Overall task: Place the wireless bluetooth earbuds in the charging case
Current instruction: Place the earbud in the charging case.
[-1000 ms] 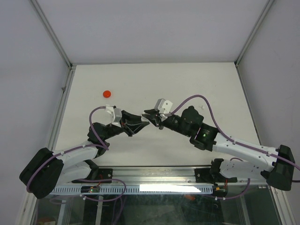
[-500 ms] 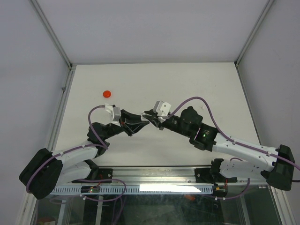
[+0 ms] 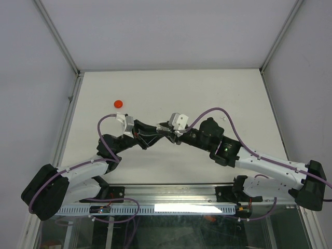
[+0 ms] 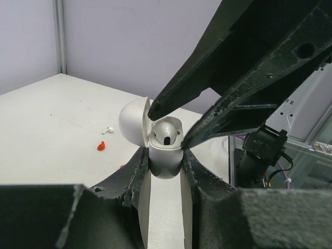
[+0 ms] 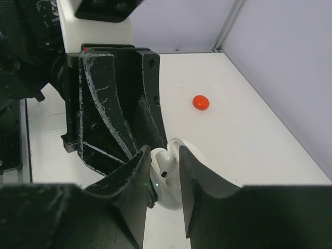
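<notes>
One white earbud (image 4: 166, 134), glossy with a dark opening, sits in the white charging case (image 4: 165, 167), whose lid (image 4: 130, 120) is tipped back. We see the left gripper (image 4: 165, 158) clamped on the case's lower body. The right gripper (image 5: 164, 154) is at the case mouth, tips slightly apart, one on each side of the white earbud; contact is unclear. A loose earbud (image 4: 108, 129) lies on the table (image 4: 52, 119) beyond the case.
</notes>
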Tool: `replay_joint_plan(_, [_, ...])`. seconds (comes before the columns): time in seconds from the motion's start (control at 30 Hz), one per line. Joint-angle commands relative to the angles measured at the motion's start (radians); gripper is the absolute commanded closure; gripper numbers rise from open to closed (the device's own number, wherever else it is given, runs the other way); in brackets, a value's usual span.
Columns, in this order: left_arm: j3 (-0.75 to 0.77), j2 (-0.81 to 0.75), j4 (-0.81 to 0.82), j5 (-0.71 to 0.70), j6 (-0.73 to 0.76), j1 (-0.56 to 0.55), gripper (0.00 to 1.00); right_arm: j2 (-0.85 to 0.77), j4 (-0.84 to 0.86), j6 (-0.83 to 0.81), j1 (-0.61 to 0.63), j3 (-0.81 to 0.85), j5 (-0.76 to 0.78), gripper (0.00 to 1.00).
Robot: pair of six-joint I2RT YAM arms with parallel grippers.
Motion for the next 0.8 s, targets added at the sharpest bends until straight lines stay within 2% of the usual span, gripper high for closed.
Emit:
replay_joint_plan(0.0, [0.027, -0.017, 0.06, -0.01, 0.007, 0.005, 1.0, 0.009, -0.02, 0.038, 0.006, 0.061, -0.047, 0.65])
replay_joint_plan(0.13, [0.012, -0.016, 0.057, -0.012, 0.03, 0.005, 1.0, 0.018, -0.064, 0.075, 0.006, 0.098, -0.02, 0.54])
replay_joint_plan(0.4, [-0.059, -0.024, 0.058, -0.061, 0.069, 0.005, 1.0, 0.019, -0.18, 0.157, 0.003, 0.197, 0.069, 0.41])
replay_joint_plan(0.53, [-0.104, -0.031, 0.082, -0.091, 0.076, 0.005, 1.0, 0.037, -0.283, 0.194, -0.012, 0.256, 0.167, 0.37])
replay_joint_plan(0.67, [-0.141, -0.047, 0.083, -0.111, 0.091, 0.006, 1.0, 0.063, -0.371, 0.256, -0.062, 0.282, 0.291, 0.32])
replay_joint_plan(0.77, [-0.157, -0.065, 0.063, -0.123, 0.104, 0.005, 1.0, 0.097, -0.459, 0.338, -0.148, 0.301, 0.296, 0.31])
